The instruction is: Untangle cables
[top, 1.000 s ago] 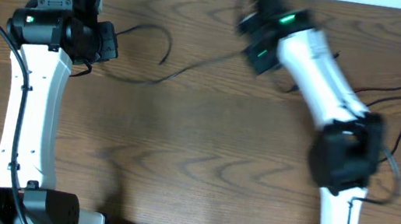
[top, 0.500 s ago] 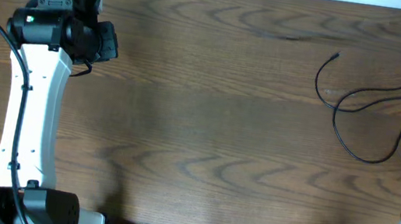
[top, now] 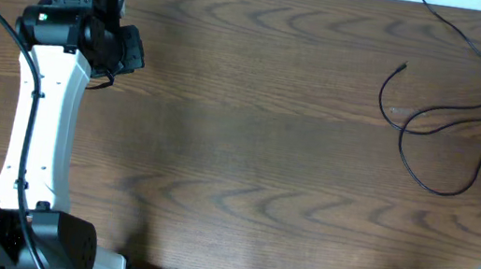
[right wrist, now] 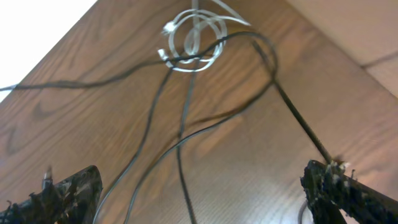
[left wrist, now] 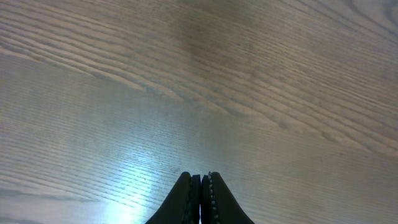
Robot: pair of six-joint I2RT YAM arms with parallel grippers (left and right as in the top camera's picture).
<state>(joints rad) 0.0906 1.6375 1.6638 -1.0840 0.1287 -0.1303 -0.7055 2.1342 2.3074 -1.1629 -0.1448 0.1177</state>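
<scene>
Near right, our right gripper (right wrist: 200, 173) stands wide open over the black cables (top: 404, 129), gripping nothing, though one strand may touch a finger; we judge it has just let go of a black cable. Beyond, the white cable (right wrist: 194, 43) lies coiled beneath them. Far left, our left gripper (left wrist: 200, 186) is closed, empty, well clear.

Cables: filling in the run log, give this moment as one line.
left gripper shut, empty | right gripper open over black cables | black cables cross white cable
</scene>
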